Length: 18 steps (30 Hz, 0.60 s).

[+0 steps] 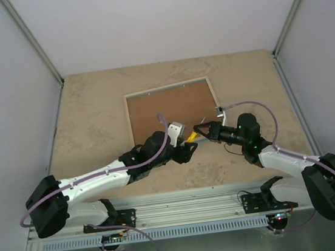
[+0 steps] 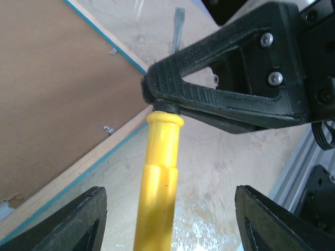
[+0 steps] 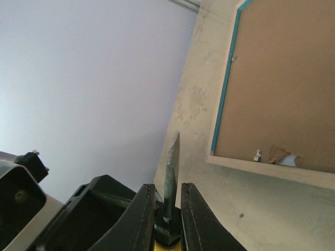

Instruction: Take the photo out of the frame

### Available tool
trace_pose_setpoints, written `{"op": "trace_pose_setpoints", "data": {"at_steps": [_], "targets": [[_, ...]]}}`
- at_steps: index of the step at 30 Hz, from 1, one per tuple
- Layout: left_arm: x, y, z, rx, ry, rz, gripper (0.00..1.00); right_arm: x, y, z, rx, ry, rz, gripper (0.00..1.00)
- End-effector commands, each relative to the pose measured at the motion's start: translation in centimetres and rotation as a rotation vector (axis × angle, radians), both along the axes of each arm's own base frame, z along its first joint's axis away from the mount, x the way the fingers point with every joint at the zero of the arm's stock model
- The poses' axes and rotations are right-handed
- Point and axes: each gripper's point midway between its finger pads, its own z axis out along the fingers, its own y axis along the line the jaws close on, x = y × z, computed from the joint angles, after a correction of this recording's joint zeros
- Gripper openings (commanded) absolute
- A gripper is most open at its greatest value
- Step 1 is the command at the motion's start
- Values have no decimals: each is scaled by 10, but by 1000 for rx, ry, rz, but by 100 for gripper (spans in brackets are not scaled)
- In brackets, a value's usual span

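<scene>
I read no words, numbers, brands or signs: none on the frame (image 1: pixel 168 88), its brown backing board (image 1: pixel 165 110), or the yellow screwdriver (image 2: pixel 159 178).

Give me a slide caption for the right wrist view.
Right gripper holding a flat-blade screwdriver beside the face-down frame and its brown backing board.

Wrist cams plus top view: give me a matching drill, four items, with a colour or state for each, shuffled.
Items
1. screwdriver
2. backing board
3. left gripper
4. right gripper

Colour or state
A. open, fingers spread wide
B. brown
C. has a yellow handle
D. shut on the screwdriver's metal shaft

Pairs: 1-C, 2-B, 3-A, 4-D
</scene>
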Motion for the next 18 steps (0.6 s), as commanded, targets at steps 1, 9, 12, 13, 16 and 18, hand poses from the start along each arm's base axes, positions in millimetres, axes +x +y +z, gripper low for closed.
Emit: {"op": "trace_pose_setpoints", "data": {"at_steps": [1, 9, 12, 13, 16, 18], "targets": [[9, 2, 31, -165, -75, 76, 70, -3, 0, 4, 68, 84, -31, 0], [12, 5, 46, -349, -108, 114, 68, -9, 1, 7, 135, 158, -47, 0], [8, -1, 44, -390, -88, 87, 67, -10, -1, 8, 156, 169, -57, 1], [6, -4, 44, -403, -85, 70, 67, -11, -2, 8, 158, 170, -60, 1], [3, -12, 36, -412, -60, 38, 64, -11, -3, 10, 170, 174, -63, 0], [4, -16, 31, -411, -48, 32, 62, -11, -3, 11, 176, 173, -64, 1]]}}
